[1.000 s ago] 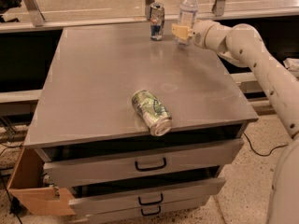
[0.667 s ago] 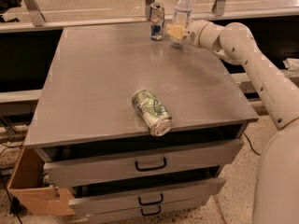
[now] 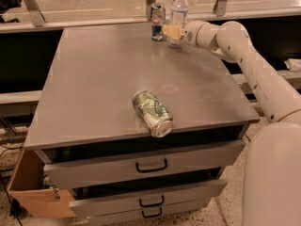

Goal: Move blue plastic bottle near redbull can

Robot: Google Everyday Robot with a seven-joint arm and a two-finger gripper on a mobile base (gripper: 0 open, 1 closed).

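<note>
Placement stage. With pincer opening around blue plastic bottle at far table edge, just beside redbull can (small gap): settle, release, retract without tipping either.

Your gripper is opening around the blue plastic bottle at the far edge of the tabletop. The redbull can is standing just beside it, leaving only a narrow gap. A green can is lying near the front edge, and open tabletop is stretching between them.
</note>
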